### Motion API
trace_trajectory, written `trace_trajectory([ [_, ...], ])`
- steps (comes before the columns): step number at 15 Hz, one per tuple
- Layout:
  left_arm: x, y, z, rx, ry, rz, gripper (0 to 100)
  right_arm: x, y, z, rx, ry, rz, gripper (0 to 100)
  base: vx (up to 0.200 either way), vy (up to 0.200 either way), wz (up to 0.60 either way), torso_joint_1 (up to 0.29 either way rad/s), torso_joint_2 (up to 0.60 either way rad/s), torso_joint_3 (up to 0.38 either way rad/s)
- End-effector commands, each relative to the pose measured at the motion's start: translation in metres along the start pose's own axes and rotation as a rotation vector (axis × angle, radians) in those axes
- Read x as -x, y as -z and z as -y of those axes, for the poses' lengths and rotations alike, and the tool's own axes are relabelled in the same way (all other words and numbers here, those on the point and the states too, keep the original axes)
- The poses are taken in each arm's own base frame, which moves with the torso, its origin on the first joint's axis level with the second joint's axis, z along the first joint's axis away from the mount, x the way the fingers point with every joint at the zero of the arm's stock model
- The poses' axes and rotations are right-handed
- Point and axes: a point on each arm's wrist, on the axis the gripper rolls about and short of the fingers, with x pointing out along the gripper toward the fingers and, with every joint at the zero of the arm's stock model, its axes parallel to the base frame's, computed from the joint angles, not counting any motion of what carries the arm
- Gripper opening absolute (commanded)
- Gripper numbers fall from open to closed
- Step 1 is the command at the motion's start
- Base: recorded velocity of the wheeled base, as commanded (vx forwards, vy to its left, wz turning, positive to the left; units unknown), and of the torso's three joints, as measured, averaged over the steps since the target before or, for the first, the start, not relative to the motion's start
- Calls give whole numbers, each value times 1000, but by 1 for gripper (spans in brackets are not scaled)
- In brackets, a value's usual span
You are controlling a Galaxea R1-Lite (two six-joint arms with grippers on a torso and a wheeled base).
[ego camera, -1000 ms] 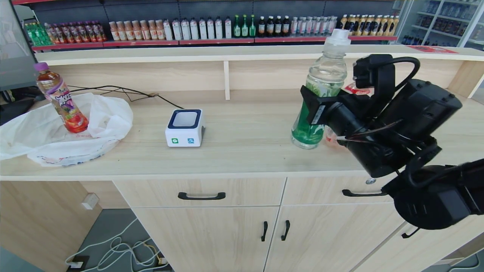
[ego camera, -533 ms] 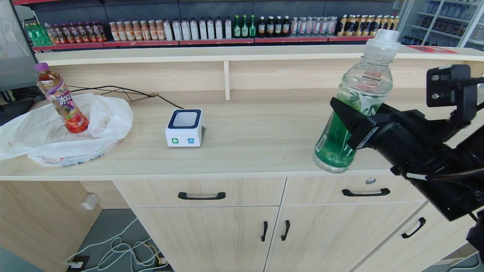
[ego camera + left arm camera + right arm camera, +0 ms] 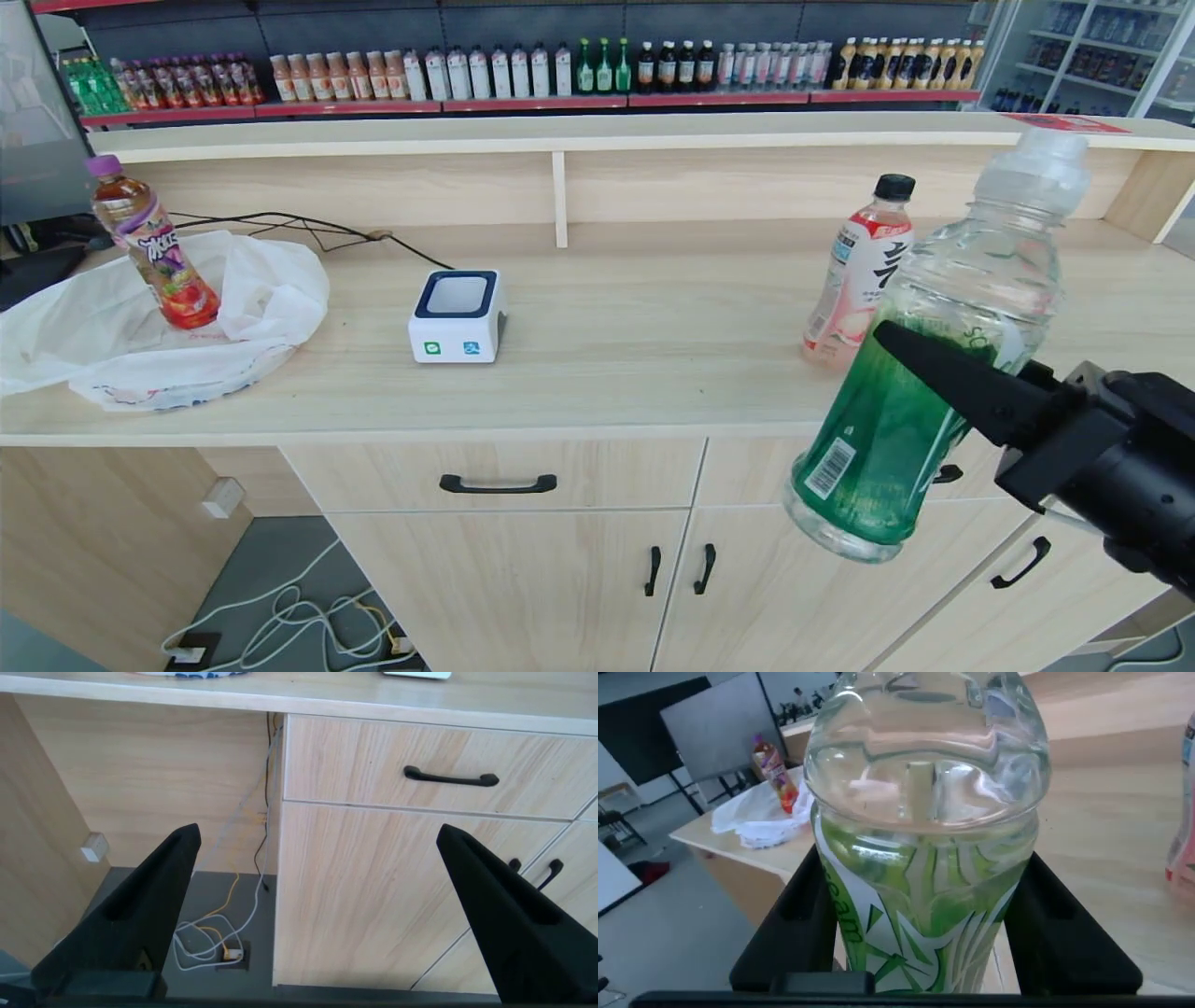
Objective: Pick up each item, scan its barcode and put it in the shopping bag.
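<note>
Wooden counter (image 3: 635,364) edge nearest: we grip the green bottle (image 3: 878,467) tight in our right gripper (image 3: 934,383), right of the scanner (image 3: 456,315), barcode (image 3: 829,467) outward, likely for reading; pink bottle (image 3: 854,271) waits beyond, shopping bag (image 3: 112,364) left of scanner.

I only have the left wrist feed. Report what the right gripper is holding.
Observer: The right gripper is shut on a green-labelled bottle, held tilted off the counter.
Operator: Give me the scanner's position.
Observer: The scanner sits on the counter, between the shopping bag and a pink bottle.
</note>
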Motion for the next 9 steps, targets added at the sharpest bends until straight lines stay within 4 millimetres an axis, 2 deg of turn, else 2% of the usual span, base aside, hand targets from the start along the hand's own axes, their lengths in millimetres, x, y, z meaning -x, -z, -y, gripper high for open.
trace_trajectory([
  [1, 0, 0, 0, 0, 0, 0, 100, 9, 0, -2, -5, -53, -12, 0, 0, 0, 0, 0, 0, 0],
  [3, 0, 0, 0, 0, 0, 0, 100, 12, 2, -4, -36, -123, -40, 0, 0, 0, 0, 0, 0, 0],
  [6, 0, 0, 0, 0, 0, 0, 100, 11, 3, -5, -49, -138, -49, 0, 0, 0, 0, 0, 0, 0],
  [9, 0, 0, 0, 0, 0, 0, 100, 12, 8, -13, -157, -204, -88, 0, 0, 0, 0, 0, 0, 0],
])
